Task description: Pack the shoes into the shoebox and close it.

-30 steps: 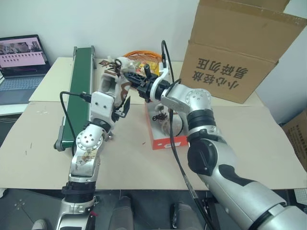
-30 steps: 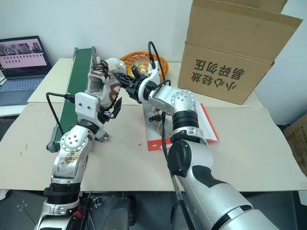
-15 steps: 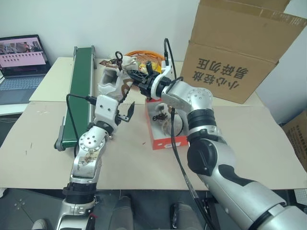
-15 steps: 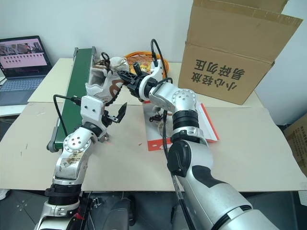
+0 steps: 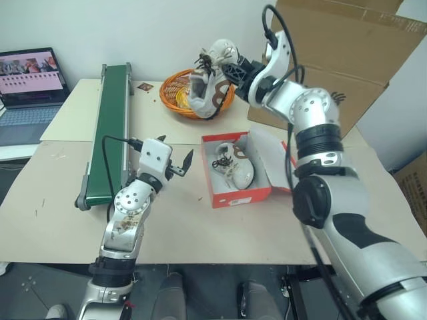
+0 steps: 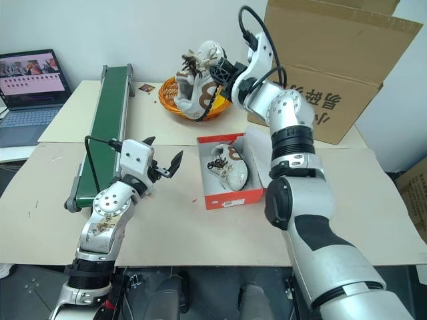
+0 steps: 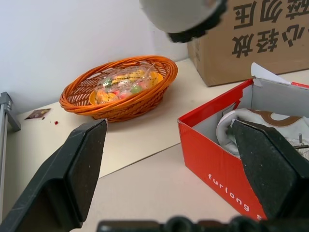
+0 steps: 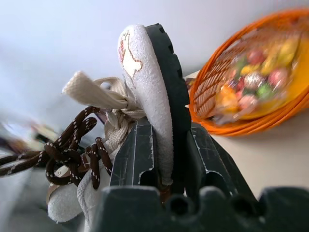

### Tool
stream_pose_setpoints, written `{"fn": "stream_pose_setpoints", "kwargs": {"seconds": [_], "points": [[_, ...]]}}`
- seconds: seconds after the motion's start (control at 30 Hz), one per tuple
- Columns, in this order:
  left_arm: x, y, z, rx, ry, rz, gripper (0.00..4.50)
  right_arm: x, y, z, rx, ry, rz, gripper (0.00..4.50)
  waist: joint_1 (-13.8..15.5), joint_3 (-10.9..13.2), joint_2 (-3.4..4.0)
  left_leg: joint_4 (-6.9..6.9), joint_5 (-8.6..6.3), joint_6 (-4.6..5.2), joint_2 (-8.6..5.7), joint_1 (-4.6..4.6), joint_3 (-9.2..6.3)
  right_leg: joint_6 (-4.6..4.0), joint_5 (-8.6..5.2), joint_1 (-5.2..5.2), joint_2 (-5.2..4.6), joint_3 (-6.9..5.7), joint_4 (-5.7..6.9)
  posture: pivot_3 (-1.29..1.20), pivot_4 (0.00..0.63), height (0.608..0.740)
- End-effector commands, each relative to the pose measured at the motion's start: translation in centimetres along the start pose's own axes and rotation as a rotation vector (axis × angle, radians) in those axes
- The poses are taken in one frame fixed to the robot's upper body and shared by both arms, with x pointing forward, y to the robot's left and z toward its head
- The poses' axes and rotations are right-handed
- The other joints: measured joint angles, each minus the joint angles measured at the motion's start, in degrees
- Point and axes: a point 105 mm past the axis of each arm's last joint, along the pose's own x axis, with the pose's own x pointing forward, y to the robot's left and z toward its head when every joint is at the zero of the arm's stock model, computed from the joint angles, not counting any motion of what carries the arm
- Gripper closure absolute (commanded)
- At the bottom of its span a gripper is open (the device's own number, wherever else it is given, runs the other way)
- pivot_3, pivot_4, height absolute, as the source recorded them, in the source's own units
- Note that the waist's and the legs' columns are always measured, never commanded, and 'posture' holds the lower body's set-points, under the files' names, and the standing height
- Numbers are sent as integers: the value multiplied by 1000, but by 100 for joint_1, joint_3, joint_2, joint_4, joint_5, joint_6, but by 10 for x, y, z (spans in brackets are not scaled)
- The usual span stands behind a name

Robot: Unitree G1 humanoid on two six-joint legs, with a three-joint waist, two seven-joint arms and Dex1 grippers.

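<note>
My right gripper [image 5: 230,69] is shut on a white shoe [image 5: 208,80] with dark brown laces, gripping it across the sole edge [image 8: 161,96]. It holds the shoe high in the air over the orange basket. The red shoebox [image 5: 244,195] stands open on the table, its lid flap [image 5: 268,144] folded back to the right. Another white shoe [image 5: 237,170] lies inside the shoebox. My left gripper [image 5: 175,151] hangs open and empty, well above the table just left of the shoebox [image 7: 217,164].
An orange wicker basket [image 5: 175,99] of wrapped sweets sits behind the shoebox. A green conveyor [image 5: 111,127] runs along the left, with a laptop [image 5: 30,87] beyond it. A large brown carton [image 5: 333,73] stands at the back right.
My right gripper has swung the shoe up and to the right, away from the left gripper, and rolled it over. The left gripper stays open near the same spot.
</note>
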Motion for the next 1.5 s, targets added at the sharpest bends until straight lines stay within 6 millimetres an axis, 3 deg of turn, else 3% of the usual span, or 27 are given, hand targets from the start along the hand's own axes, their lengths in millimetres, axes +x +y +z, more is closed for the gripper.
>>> {"fn": "stream_pose_setpoints", "kwargs": {"seconds": [0.03, 0.13, 0.3, 0.4, 0.67, 0.8, 1.03, 1.27, 1.5], "points": [[-2, 2, 9, 15, -30, 4, 111, -14, 17, 0, -243, 87, 61, 4131, 2, 0, 0, 0, 0, 0, 0, 1, 0, 0, -1, 1, 0, 0, 1, 0, 150, 728], [-1, 1, 10, 15, -32, 6, 111, -25, 13, -23, -319, 183, 74, 4131, 3, 0, 0, 4, -1, -1, 0, 4, 0, 1, 0, 4, -1, 0, 1, 0, 150, 728], [0, -2, 13, 9, -43, 2, 111, -42, -17, -71, -358, 345, 24, 4131, 34, 0, 0, 6, -1, -1, 0, 6, 0, 0, 0, 6, -1, 0, 5, 0, 150, 728], [-1, -2, 13, 7, -43, 1, 111, -49, -24, -93, -363, 413, 14, 4131, 54, 1, 1, 7, 0, -1, 0, 5, 1, 0, 0, 4, -1, 0, 5, 0, 150, 728], [-2, -3, 14, 3, -39, 0, 111, -57, -37, -100, -358, 481, -1, 4131, 86, 2, 3, 8, 0, -1, 0, 9, 2, 1, 0, 5, -1, 1, 9, 0, 150, 728], [-2, 0, 12, 2, -35, 6, 111, -53, -43, -121, -381, 553, -9, 4131, 86, 2, 3, 8, -1, -1, 0, 9, 2, 1, 0, 5, -1, 1, 8, 0, 150, 728], [0, -2, 12, -4, -32, 3, 111, -31, -57, -186, -322, 709, -62, 4131, 61, 2, 3, 6, 0, -1, 0, 26, 2, 1, -1, 15, 1, 1, 12, 0, 150, 728], [-3, -3, 12, -7, -28, 7, 111, -12, -58, -199, -401, 738, -73, 4131, -101, -1, 0, 1, -1, -2, 2, 63, 2, 0, -2, 23, 2, 1, 13, 0, 150, 728], [-4, -3, 9, -10, -18, 11, 111, -4, -40, -225, -460, 802, -27, 4131, -247, -6, -2, -7, -2, -3, 4, 90, 0, -9, -8, 33, 5, 5, 20, 0, 150, 728]]}}
